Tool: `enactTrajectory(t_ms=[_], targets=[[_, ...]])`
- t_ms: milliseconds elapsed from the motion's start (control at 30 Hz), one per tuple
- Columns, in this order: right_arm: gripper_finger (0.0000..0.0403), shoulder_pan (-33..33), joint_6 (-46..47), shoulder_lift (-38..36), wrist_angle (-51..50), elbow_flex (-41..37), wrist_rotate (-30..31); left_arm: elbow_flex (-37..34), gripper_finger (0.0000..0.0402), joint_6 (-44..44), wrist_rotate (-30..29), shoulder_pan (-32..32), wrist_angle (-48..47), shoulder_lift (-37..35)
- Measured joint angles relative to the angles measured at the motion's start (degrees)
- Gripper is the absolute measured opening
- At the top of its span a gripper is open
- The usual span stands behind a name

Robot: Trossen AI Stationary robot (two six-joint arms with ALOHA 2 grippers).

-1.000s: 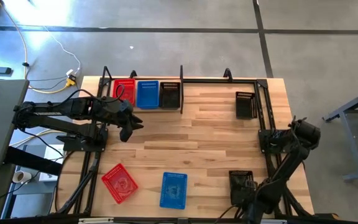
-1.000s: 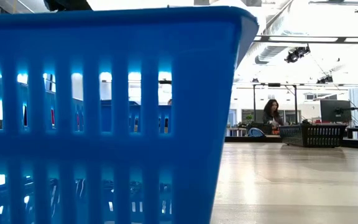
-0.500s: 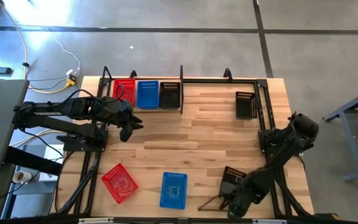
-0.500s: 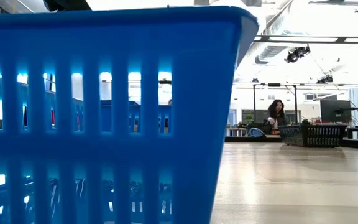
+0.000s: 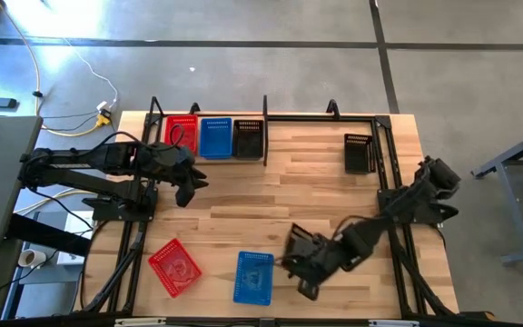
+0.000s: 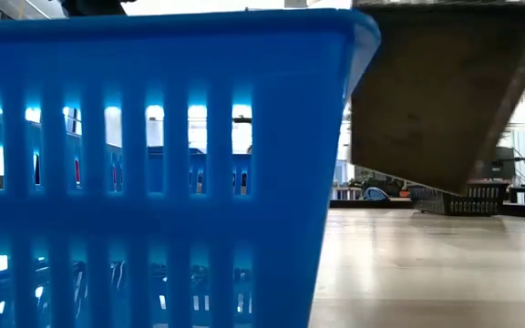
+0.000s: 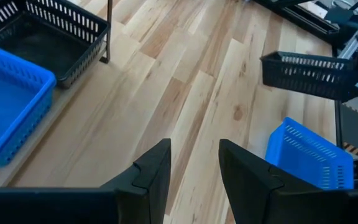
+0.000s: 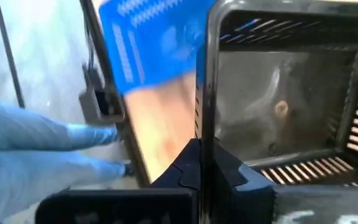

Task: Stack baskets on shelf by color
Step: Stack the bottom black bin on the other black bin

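Wood-plank table (image 5: 289, 191): R jaws clamp slotted black basket (image 5: 302, 252) rim; L jaws apart.

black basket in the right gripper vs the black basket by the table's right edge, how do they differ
The held black basket is lifted and tilted in the right gripper, shut on its wall, near the blue basket. The far black basket lies flat and ungripped beside the frame. Both are black with slotted walls.

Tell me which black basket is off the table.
The black basket clamped in the right gripper, carried beside the loose blue basket. The other two black ones sit at the table's back edge.
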Motion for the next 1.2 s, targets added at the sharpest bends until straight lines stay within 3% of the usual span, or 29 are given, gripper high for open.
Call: enactTrajectory(t_ms=[500,967,1200], targets=[[0.0,-14.7,-24.8,0.0,-0.9,9.7,-3.1,0.0,0.0126,0.0,-0.4,0.0,-0.6,2.1],[0.0,-30.9,-56.3,0.0,-0.7,19.3,-3.5,0.0,0.0126,0.1,-12.0,0.1,-0.6,3.7],[0.0,-38.9,-70.3,0.0,5.6,20.4,-2.9,0.0,0.0126,0.1,-16.5,0.1,-0.6,3.7]])
